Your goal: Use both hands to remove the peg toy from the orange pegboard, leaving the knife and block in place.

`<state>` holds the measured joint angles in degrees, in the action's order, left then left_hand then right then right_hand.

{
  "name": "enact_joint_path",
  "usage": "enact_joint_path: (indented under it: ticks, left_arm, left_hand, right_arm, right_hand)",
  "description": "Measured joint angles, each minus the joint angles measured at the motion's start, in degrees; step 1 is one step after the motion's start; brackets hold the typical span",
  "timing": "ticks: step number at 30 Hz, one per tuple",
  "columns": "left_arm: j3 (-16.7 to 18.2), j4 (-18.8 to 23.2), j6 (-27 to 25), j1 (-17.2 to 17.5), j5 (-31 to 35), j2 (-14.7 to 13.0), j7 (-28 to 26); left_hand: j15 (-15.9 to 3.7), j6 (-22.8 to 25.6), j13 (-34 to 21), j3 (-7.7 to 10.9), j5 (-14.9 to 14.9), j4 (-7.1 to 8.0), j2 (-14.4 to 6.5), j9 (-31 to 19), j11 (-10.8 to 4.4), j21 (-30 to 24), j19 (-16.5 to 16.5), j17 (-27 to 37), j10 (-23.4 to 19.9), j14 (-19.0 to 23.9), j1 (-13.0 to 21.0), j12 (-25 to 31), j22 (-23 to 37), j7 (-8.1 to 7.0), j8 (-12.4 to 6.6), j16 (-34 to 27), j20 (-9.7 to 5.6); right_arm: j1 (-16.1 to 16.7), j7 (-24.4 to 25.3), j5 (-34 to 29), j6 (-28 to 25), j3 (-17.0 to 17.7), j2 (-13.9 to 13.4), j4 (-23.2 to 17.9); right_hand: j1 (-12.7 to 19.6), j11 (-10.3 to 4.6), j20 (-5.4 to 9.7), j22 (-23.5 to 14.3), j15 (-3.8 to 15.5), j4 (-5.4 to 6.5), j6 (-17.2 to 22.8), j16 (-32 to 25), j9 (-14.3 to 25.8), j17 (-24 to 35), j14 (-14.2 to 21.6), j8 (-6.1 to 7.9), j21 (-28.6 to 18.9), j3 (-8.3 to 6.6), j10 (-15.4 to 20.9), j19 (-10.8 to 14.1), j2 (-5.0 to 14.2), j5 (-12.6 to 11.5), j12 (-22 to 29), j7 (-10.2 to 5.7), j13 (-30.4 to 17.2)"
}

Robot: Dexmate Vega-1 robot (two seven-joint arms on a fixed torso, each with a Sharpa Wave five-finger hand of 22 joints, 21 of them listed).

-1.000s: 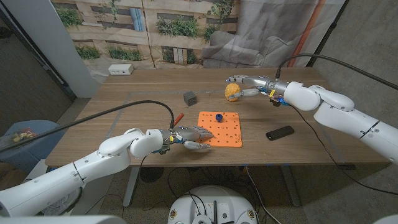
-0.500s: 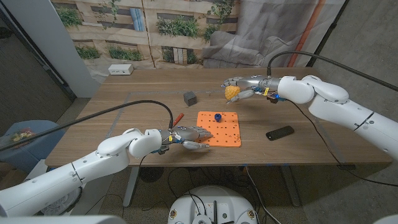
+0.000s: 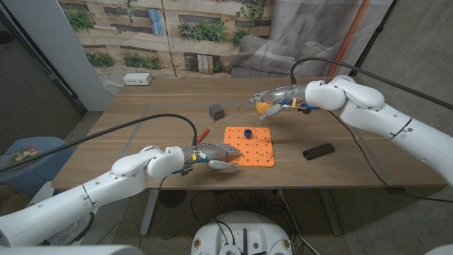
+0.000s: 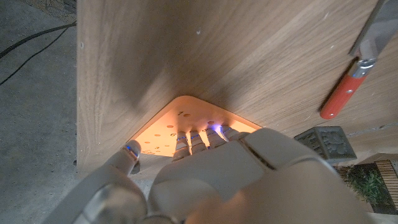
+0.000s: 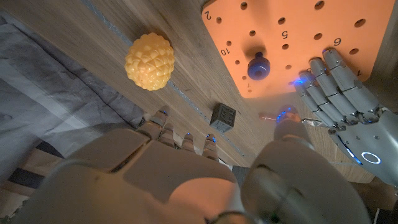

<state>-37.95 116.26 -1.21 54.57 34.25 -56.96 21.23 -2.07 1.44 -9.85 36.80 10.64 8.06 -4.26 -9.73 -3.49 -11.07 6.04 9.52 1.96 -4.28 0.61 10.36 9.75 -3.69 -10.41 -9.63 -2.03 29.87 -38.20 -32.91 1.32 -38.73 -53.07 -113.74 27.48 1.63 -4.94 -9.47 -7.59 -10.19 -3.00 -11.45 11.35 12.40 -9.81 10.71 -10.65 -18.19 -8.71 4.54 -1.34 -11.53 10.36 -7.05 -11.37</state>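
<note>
The left hand [image 3: 212, 156] presses the pegboard [image 3: 256, 150] steady; the open, empty right hand [image 3: 272, 98] should pinch the peg [image 3: 248, 132] (pulling straight up).

Wooden table [image 3: 141, 120] fills mid-frame: orange pegboard [image 3: 250, 147] at centre, grey block [image 3: 216, 111] upper left of it, yellow ball [image 3: 263, 106] above, black phone [image 3: 318, 151] right, white box [image 3: 136, 79] far upper left.

Left wrist view: knife [image 4: 354, 74] cut off at upper right edge, blade mostly out of frame; pegboard [image 4: 180, 124] largely hidden behind left hand [image 4: 211, 180]. Head view: right hand [image 3: 272, 99] covers part of yellow ball [image 3: 263, 108]; peg toy [image 3: 248, 132] too small for detail.
</note>
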Motion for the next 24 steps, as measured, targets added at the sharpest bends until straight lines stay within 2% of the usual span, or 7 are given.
enact_joint_path:
  ticks: [11,12,24]
  left_arm:
    - [-0.3,-0.1,0.0,-0.2,0.3,0.3,0.1]
    - [-0.3,-0.1,0.0,-0.3,0.3,0.3,0.1]
    - [-0.3,0.1,0.4,-0.4,0.4,0.1,0.4]
  left_hand:
    - [0.00,0.0,0.1,0.00,0.0,0.00,0.0,0.0,-0.11,0.2,0.0,0.0,-0.1,0.0,0.0,0.0,0.0,0.00,0.00,0.0,0.00]
    - [0.00,0.0,0.1,0.00,0.0,0.00,0.0,0.0,-0.22,0.2,0.0,0.0,-0.2,0.0,0.0,0.0,0.0,0.00,0.00,0.0,0.00]
    - [0.00,0.0,0.1,0.23,0.0,-0.23,0.0,0.0,-0.30,0.2,0.0,-0.1,-0.3,0.0,0.0,-0.1,0.0,0.00,0.01,-0.1,0.00]
  right_arm:
    - [-0.3,-2.1,-5.5,-0.9,-1.9,1.6,-0.2]
    - [-0.3,-2.3,-6.3,-1.1,-2.1,1.9,0.0]
    - [-0.2,-3.7,-9.5,-1.6,-3.6,3.5,1.0]
  right_hand:
    - [0.7,0.00,-0.30,0.0,0.00,0.00,0.0,0.0,0.0,0.0,0.0,0.37,0.0,0.01,0.0,0.3,0.07,0.0,0.3,0.00,-0.2]
    - [1.3,0.00,-0.30,0.0,0.00,0.00,0.0,0.0,0.0,0.1,0.0,0.37,0.0,0.01,0.0,0.3,-0.52,0.0,0.5,0.00,-0.2]
    - [1.6,0.31,-0.29,0.0,0.01,0.08,-0.3,-0.2,0.0,0.3,0.0,0.37,0.0,-0.39,-0.3,0.3,-0.82,0.0,0.5,-0.32,-0.2]
